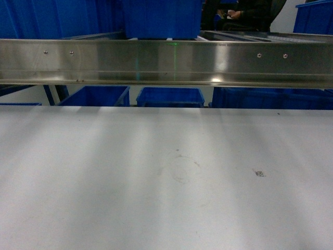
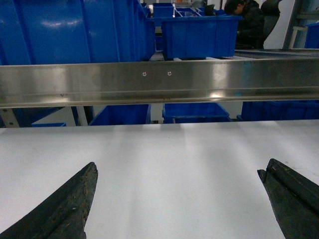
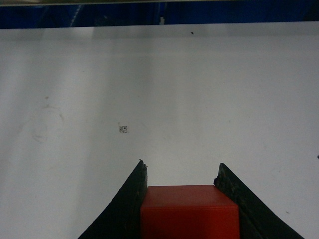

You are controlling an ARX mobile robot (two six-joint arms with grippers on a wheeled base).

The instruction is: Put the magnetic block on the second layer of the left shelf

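Note:
The magnetic block (image 3: 189,211) is a matte red cube held between the black fingers of my right gripper (image 3: 181,164), which is shut on it just above the white tabletop (image 3: 199,89). My left gripper (image 2: 179,167) hangs open over the tabletop (image 2: 174,149), its fingers (image 2: 75,199) wide apart with nothing between them. Across the back runs the steel front rail (image 1: 166,62) of the shelf, with a large blue crate (image 1: 161,18) on the tier behind it. The left wrist view shows that rail (image 2: 159,82) and a deep blue crate (image 2: 75,30) straight ahead. Neither gripper shows in the head view.
Smaller blue crates (image 1: 169,96) stand below the rail, beyond the table's far edge. More blue crates (image 2: 199,35) sit deeper on the rack. A person in dark clothes (image 2: 249,22) sits behind the shelf. A small printed marker (image 3: 124,129) lies on the tabletop.

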